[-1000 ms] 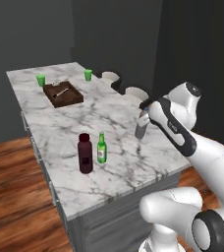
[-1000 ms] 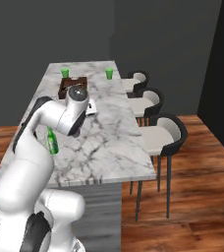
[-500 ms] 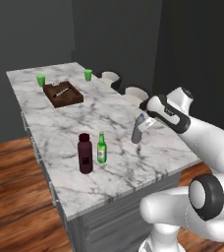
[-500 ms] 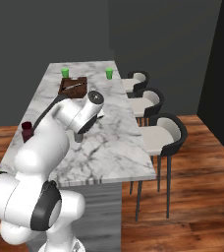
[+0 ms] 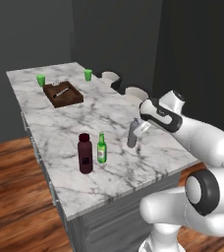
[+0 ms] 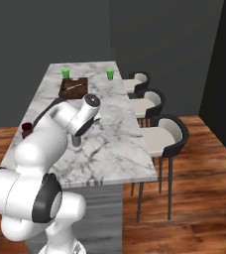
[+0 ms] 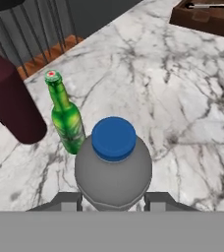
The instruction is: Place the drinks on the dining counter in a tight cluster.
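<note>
Dining counter (image 5: 114, 123), dark room. Gripper (image 5: 139, 132) clamps the grey bottle (image 5: 132, 133), near the green bottle (image 5: 101, 148) and maroon bottle (image 5: 85, 153). Keep it upright; set it just beside the pair without nudging them.

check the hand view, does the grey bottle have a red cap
No, the grey bottle wears a blue cap; the red-topped one is the green bottle beside it.

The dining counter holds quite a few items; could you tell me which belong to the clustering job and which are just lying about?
Job:
- grey bottle, in the gripper
- green bottle
- maroon bottle
- dining counter

Lying about:
- two green cups
- brown tray
- chairs
</note>
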Controlling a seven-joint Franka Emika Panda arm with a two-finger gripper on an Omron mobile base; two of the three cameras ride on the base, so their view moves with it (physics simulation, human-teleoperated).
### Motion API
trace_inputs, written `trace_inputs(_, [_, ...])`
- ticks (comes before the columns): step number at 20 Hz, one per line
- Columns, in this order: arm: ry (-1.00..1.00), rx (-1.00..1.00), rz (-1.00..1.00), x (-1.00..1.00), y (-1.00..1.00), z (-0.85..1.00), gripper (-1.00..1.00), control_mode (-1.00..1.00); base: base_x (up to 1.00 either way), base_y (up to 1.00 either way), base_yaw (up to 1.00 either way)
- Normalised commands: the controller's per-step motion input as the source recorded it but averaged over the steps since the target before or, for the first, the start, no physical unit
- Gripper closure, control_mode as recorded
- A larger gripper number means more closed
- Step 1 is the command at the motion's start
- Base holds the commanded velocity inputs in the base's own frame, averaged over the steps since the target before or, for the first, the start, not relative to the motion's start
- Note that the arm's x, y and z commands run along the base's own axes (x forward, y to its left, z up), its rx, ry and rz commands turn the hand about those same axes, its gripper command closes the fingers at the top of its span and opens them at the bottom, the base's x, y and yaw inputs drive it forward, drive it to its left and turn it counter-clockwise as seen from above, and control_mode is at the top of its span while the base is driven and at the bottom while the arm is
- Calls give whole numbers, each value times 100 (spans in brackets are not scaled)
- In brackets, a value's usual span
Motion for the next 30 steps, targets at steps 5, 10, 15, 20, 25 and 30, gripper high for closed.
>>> trace_inputs(5, [0, -4, 3, 0, 19, -29, 100, -100, 0, 0, 0])
trace_inputs(10, [0, -3, 7, 13, 13, -19, 100, -100, 0, 0, 0])
trace_inputs(15, [0, -1, 7, 12, 14, -8, 100, -100, 0, 0, 0])
trace_inputs(20, [0, -1, 6, 1, 21, -1, 100, -100, 0, 0, 0])
trace_inputs(25, [0, -1, 5, 0, 23, -6, 100, -100, 0, 0, 0])
trace_inputs(30, [2, 0, 4, 1, 5, -26, 100, -100, 0, 0, 0])
